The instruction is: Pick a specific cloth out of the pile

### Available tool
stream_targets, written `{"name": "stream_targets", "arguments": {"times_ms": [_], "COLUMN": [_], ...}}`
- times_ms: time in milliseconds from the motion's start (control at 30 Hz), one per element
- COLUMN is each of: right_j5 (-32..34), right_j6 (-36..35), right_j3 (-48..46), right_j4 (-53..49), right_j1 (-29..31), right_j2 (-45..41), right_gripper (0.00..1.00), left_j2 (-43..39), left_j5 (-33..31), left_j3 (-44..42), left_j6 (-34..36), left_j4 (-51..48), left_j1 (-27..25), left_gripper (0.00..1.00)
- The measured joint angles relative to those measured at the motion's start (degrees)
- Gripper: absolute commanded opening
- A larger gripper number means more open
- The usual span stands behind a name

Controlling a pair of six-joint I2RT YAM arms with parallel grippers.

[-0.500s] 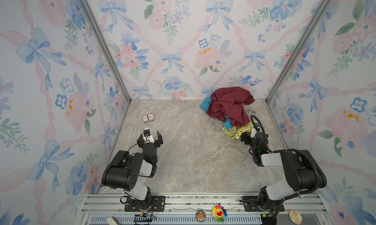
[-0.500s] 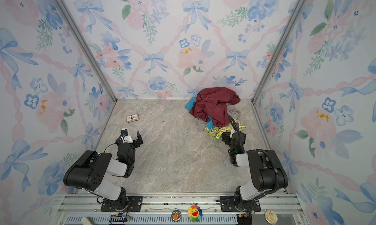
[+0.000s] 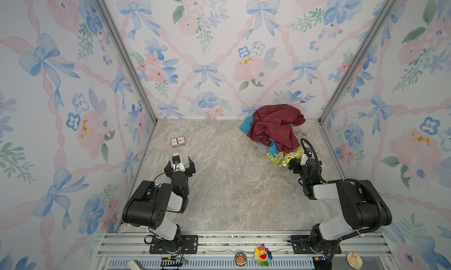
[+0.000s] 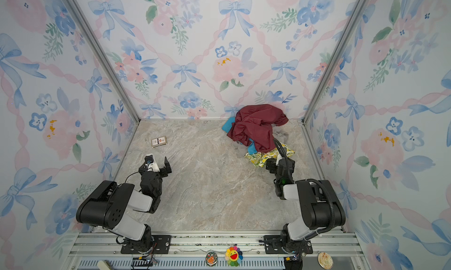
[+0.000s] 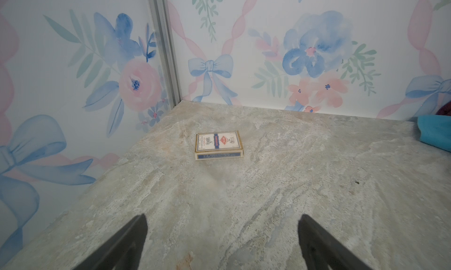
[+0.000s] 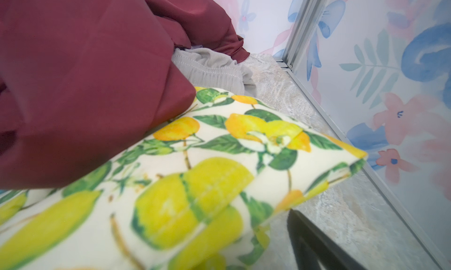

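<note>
The pile (image 3: 275,134) lies in the back right corner, with a large maroon cloth (image 3: 275,124) (image 4: 256,124) on top. The turquoise cloth (image 3: 245,126) (image 4: 228,127) pokes out at the pile's left edge and again lower down (image 3: 273,148); most of it is buried. It also shows at the edge of the left wrist view (image 5: 436,132). My right gripper (image 3: 299,162) (image 4: 275,162) is open at the lemon-print cloth (image 6: 183,171), whose edge lies between the jaws; one finger (image 6: 312,242) shows, the other is hidden. My left gripper (image 3: 179,162) (image 5: 222,234) is open and empty over bare table.
A small card box (image 3: 178,141) (image 5: 218,144) lies near the left wall, ahead of the left gripper. Grey fabric (image 6: 212,68) sits between the maroon and lemon cloths. The right wall rail (image 6: 341,134) runs close beside the right gripper.
</note>
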Motion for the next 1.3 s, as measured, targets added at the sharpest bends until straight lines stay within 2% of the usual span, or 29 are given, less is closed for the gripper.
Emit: {"name": "stream_targets", "arguments": {"times_ms": [700,1100,1167,1300], "right_j5": [0.8,4.2,5.3,7.7], "right_j6": [0.0,-0.2,-0.3,0.1], "right_j3": [0.0,-6.8,-6.9,0.0], "right_j4": [0.2,10.0,8.2,-8.3], "right_j1": [0.1,1.8,2.4,2.7], "right_j2": [0.0,-0.6,-2.8,-12.3], "right_gripper": [0.97,0.97,0.97,0.97], "left_j2": [0.0,0.0,0.0,0.0], "left_j5": [-0.3,-1.3,-1.3,-1.6], "left_j3": [0.0,-0.4,-0.5,-0.5], "left_j6": [0.1,1.8,1.8,1.8], "left_j4": [0.2,2.3,2.4,2.4], "left_j1": [-0.9,-3.0,-3.1,-3.1], "left_gripper": [0.98,0.98,0.98,0.98]}}
